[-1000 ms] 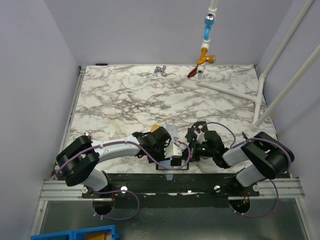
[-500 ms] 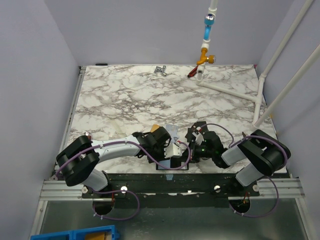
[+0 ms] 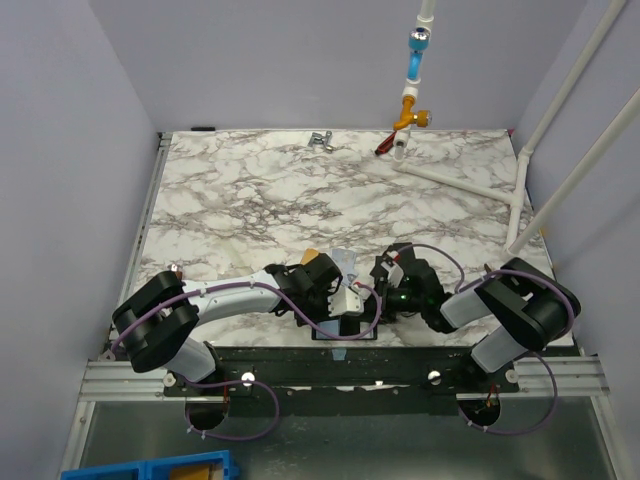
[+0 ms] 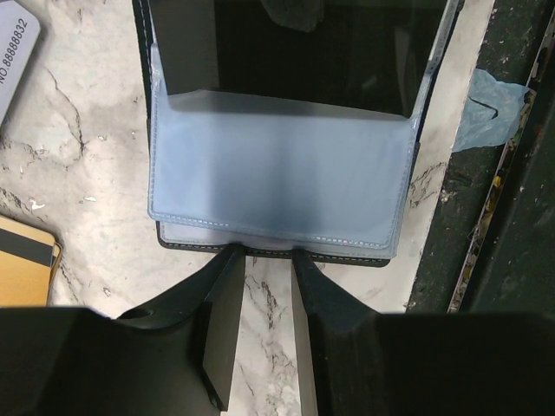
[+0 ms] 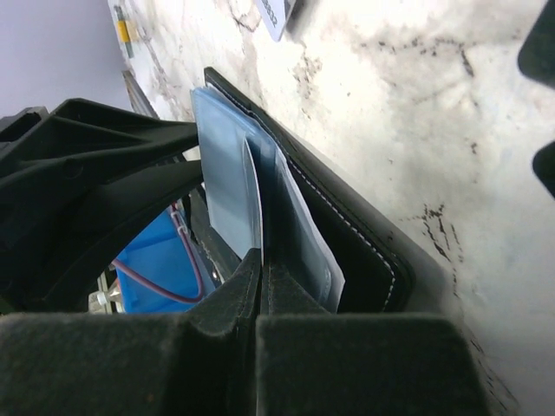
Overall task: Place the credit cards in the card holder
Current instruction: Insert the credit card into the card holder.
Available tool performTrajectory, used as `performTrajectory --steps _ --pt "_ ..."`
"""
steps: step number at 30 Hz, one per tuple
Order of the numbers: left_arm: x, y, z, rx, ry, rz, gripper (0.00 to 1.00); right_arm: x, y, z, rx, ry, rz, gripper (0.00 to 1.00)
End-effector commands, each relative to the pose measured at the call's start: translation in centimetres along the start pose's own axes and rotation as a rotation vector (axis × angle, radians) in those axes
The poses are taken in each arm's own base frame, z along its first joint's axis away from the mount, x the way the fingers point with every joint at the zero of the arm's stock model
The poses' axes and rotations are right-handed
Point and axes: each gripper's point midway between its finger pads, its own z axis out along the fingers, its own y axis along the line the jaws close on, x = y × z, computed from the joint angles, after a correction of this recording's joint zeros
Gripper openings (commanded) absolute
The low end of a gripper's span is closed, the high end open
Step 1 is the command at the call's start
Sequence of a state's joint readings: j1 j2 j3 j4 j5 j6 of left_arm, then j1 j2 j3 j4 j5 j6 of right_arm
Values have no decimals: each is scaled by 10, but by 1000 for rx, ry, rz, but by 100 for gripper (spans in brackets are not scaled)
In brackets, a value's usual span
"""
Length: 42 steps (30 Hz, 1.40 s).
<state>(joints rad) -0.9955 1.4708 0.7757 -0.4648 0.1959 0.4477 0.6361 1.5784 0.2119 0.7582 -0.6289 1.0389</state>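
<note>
Card holder (image 4: 277, 182): middle of the table's (image 3: 250, 190) near edge, open. Soft, floppy sleeves, so best taken by a leaf's edge.
My right gripper (image 5: 262, 260): pinched on one sleeve leaf.
My left gripper (image 4: 264, 256): narrow, empty, tips at the holder's stitched edge.
Gold card (image 4: 22, 260), grey-blue card (image 4: 13, 52): beside the holder, likely stiff and slick.

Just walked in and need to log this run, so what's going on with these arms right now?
Both arms are working on the open black card holder at the near edge of the table. The right gripper is shut, apparently pinching one of its bluish plastic sleeves. The left gripper, jaws slightly apart, sits at the holder's edge. The gold card and the grey card lie on the marble beside it, neither one in the holder yet.
</note>
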Motion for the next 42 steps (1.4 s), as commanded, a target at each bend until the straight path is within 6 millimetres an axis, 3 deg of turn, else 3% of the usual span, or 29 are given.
performTrajectory --steps 1,14,18,22,25,30,35,42 --pt "3 -10 2 47 13 17 29 -9 -11 7 61 -40 -2 1" --pt "-1 -13 3 57 15 29 29 1 -17 17 75 -4 -8 1" --pt "-1 -12 3 48 11 34 28 7 -28 16 185 13 -23 18" --pt "0 -10 1 34 -5 30 28 5 -38 2 296 -16 -32 40" --pt "-2 -8 -4 28 -50 1 27 4 -42 -8 354 -31 -36 50" --pt "-10 5 -23 51 -154 -106 27 -2 -42 -17 412 -48 -66 54" --pt "-19 27 -49 90 -255 -239 27 -5 -40 -12 475 -27 -97 57" --pt "-11 34 -50 64 -263 -260 28 0 -33 3 606 16 -179 62"
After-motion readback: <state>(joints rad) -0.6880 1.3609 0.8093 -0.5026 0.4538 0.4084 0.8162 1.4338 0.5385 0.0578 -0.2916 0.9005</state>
